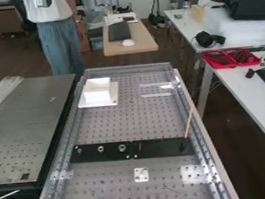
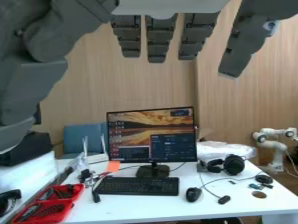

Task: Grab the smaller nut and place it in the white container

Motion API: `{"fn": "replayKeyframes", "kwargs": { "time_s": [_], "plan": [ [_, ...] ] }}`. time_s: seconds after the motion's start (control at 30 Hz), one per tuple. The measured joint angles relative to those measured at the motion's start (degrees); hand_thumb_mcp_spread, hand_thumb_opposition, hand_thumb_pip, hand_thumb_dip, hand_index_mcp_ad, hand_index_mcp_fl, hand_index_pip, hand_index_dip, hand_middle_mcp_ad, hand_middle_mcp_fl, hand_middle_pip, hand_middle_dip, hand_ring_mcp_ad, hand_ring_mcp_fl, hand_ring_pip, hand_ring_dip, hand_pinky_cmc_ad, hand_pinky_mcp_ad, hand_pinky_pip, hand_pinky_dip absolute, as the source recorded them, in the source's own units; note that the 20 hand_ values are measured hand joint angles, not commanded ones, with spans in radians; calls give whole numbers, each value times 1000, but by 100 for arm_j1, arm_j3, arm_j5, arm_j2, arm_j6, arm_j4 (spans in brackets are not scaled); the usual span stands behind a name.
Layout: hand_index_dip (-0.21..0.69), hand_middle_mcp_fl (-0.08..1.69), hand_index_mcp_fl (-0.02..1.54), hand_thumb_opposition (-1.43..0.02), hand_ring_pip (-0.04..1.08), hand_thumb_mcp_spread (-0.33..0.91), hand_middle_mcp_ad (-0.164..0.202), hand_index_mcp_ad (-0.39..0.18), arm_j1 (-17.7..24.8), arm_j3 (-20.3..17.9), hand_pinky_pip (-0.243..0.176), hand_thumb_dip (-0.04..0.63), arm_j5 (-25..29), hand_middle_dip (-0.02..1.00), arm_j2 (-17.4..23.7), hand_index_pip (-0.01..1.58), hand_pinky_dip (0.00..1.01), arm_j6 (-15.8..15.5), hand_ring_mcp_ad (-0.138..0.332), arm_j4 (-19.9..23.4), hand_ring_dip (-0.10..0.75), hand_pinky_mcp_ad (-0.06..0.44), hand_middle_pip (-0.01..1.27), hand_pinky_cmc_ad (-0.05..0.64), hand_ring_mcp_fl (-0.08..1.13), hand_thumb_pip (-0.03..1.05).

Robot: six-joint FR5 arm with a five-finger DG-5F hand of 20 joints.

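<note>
On my high view, the smaller nut [image 1: 79, 151] stands on the flat black bar [image 1: 159, 148], left of the larger nut [image 1: 101, 149]. The white container [image 1: 97, 92] sits beyond them, at the bench's [image 1: 104, 190] far left.

On my wrist view, the hand [image 2: 159, 40] has its fingers open, hanging nearly straight.

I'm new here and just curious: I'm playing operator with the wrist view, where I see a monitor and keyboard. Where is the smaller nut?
Observer: In the high view, the smaller nut stands on a flat black bar.
Operator: Does it have a neighbour there?
Observer: Yes, the larger nut stands beside it, a little apart.
Operator: And where's the white container it should go into?
Observer: The white container stands on a white plate, farther up the bench than the bar.
</note>
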Motion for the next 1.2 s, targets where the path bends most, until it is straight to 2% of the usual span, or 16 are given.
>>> {"fn": "replayKeyframes", "kwargs": {
  "time_s": [0.1,0.2,0.37,0.57,0.63,1.2],
  "plan": [
    [253,-24,5,-698,58,183,19,-54,-3,1,-105,16,4,155,0,42,429,-5,93,-2,45,291,122,361,5,380],
    [258,-24,9,-698,58,180,42,-54,-12,0,-106,16,7,157,-1,51,435,-3,98,-2,47,307,124,363,2,382],
    [269,-24,9,-696,54,180,37,-51,-24,9,-106,16,1,159,-9,54,445,-5,110,-8,51,307,124,382,5,391],
    [271,-24,5,-696,52,180,37,-51,-42,37,-106,12,-27,159,-38,54,445,9,106,-20,51,307,124,384,2,393],
    [271,-24,9,-712,52,183,49,-51,-44,42,-106,12,-33,159,-45,51,447,8,106,-21,49,309,120,382,5,393],
    [276,-28,5,-712,51,182,51,-51,-73,36,-112,16,-115,161,-71,51,447,36,117,-10,49,309,120,393,2,396]
  ]
}}
